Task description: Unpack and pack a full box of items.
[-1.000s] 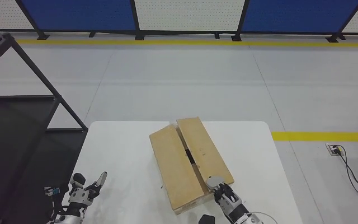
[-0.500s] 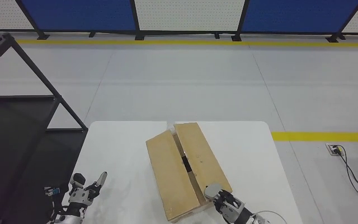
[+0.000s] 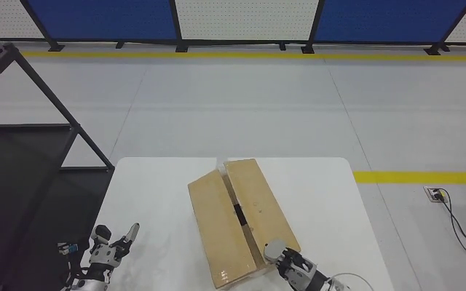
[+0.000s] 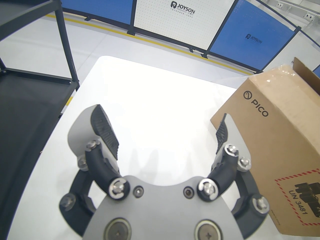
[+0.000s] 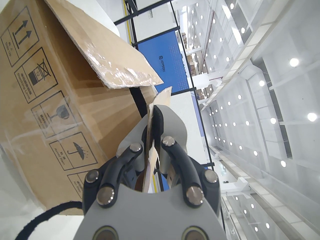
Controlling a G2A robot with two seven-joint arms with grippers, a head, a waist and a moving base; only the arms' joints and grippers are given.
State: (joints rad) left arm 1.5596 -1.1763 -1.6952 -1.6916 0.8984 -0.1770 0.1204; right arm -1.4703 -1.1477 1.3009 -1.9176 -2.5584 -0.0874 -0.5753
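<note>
A brown cardboard box (image 3: pixel 237 218) stands near the middle of the white table (image 3: pixel 160 204), its two top flaps nearly shut with a dark slit between them. My right gripper (image 3: pixel 275 252) is at the box's near right corner, shut on the edge of the right-hand flap (image 5: pixel 152 106); the thin cardboard edge runs between its fingers (image 5: pixel 165 123). My left gripper (image 3: pixel 116 238) hovers over the table's near left corner, open and holding nothing. In the left wrist view the box (image 4: pixel 272 136) stands just beside one of the left gripper's (image 4: pixel 165 128) fingertips.
A black metal shelf rack (image 3: pixel 36 153) stands just left of the table. Bare tabletop lies left of the box and on its far right side. Blue and white partition panels (image 3: pixel 240 18) close off the floor at the back.
The box has slid and turned slightly toward the near edge of the table, with the right gripper drawing back while holding the flap. The left gripper has stayed put.
</note>
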